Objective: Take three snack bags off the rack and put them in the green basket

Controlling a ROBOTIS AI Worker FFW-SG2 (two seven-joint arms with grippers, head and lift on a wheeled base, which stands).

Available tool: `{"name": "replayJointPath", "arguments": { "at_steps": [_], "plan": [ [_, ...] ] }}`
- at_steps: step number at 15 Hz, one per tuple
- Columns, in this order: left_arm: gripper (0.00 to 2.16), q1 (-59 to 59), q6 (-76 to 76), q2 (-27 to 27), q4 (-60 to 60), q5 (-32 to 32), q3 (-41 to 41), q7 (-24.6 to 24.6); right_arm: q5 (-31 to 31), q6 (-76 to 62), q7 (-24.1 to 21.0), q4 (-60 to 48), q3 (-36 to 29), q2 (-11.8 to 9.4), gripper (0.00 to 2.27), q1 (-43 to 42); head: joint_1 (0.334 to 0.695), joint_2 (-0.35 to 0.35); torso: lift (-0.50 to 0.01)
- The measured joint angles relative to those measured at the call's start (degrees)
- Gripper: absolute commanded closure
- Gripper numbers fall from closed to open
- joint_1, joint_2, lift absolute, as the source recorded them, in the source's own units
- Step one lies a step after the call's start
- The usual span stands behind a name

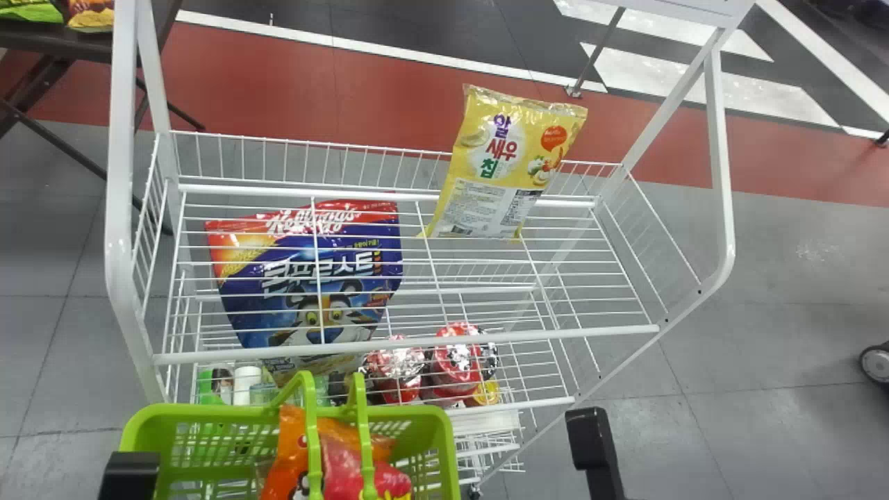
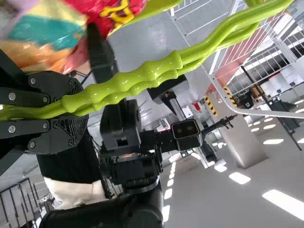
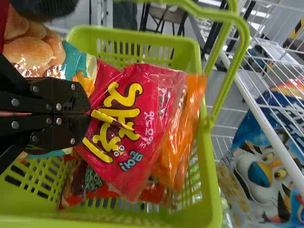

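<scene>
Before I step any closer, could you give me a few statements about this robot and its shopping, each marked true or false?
1. A yellow snack bag is on the rack. True.
2. The robot's right gripper holds the basket by its handles. False: the left gripper grips the handles.
3. An orange bag is in the green basket. True.
4. The blue cereal bag lies in the basket. False: the blue cereal bag is on the rack, beneath the top shelf's wires.
5. The right gripper is at a red snack bag. True.
</scene>
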Motion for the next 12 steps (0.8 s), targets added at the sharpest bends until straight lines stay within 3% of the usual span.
{"name": "replayJointPath", "arguments": {
  "at_steps": [1, 2, 3, 4, 9, 12],
  "plan": [
    [1.16, 0.02, -0.03, 0.0, 0.0, 0.0, 0.02, -0.03, 1.57, -3.76, -0.78, 0.57, 0.7, -0.17, 1.9, 0.09, 0.695, -0.35, -0.022],
    [1.16, 0.03, -0.08, 0.0, 0.0, 0.0, 0.03, -0.13, 2.83, -6.85, -1.67, 0.91, 1.15, -0.27, 1.4, 0.13, 0.695, -0.35, -0.022],
    [1.16, 0.04, -0.11, 0.0, 0.0, 0.0, 0.03, -0.12, 3.75, -9.03, -2.17, 1.06, 1.42, -0.33, 0.57, 0.17, 0.695, -0.35, -0.022],
    [1.16, 0.04, -0.13, 0.0, 0.0, 0.0, 0.03, -0.11, 4.87, -11.31, -2.53, 1.1, 1.72, -0.39, 0.0, 0.25, 0.695, -0.35, -0.022],
    [1.16, 0.01, -0.14, 0.03, 0.0, 0.0, 0.12, -0.01, 5.83, -12.61, 1.13, -0.68, 2.1, -0.56, 0.05, 0.79, 0.695, -0.35, -0.022],
    [1.16, 0.02, -0.07, 0.02, 0.0, 0.0, 0.12, -0.09, 4.91, -13.33, 1.06, -2.91, 0.91, -0.35, 0.06, 0.96, 0.695, -0.35, -0.022]
  ]
}}
